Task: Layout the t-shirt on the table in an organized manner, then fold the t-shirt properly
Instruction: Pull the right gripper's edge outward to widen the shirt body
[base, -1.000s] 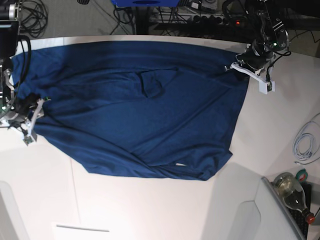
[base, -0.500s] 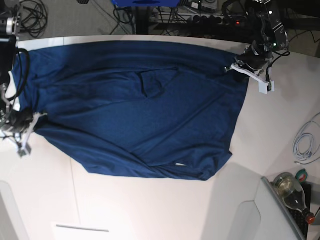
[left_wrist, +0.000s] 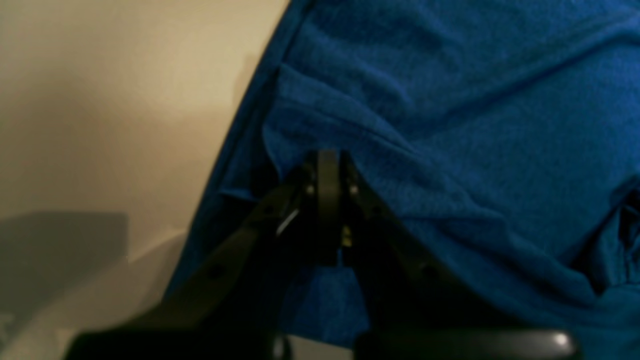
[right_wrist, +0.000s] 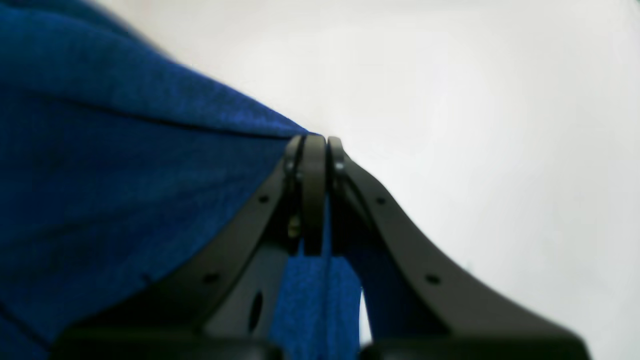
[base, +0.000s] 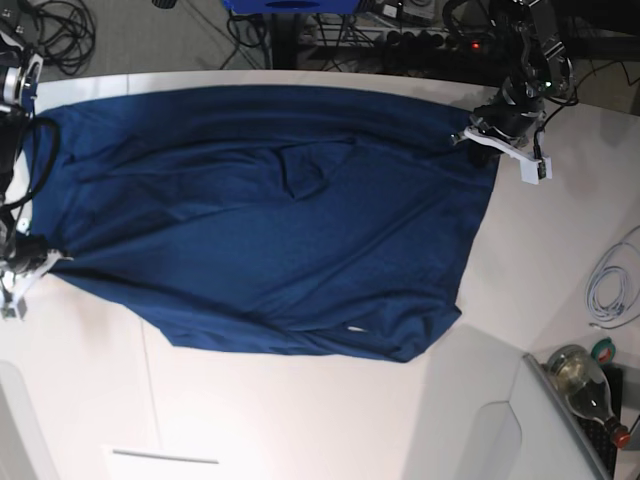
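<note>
Jaws fully closed both sides, each clamping shirt edge.
Left wrist: left gripper (left_wrist: 327, 165) pinches fold of t-shirt (left_wrist: 450, 125); table (left_wrist: 110, 100) beside.
Right wrist: right gripper (right_wrist: 315, 145) nips cloth edge.
Base: shirt spread flat w/ wrinkles across table centre, grippers at opp. ends; cable (base: 612, 280), bottle (base: 585, 385) near corner.

- A coiled white cable (base: 612, 283) lies at the right edge of my view.
- A glass bottle (base: 590, 390) with a red cap lies on its side at the near right corner.
- Just beside it I see a roll of green tape (base: 604, 349).
- Black cables (base: 68, 30) tangle on the floor (base: 150, 45) at the far left.
- A power strip (base: 425, 42) sits beyond the far edge.
</note>
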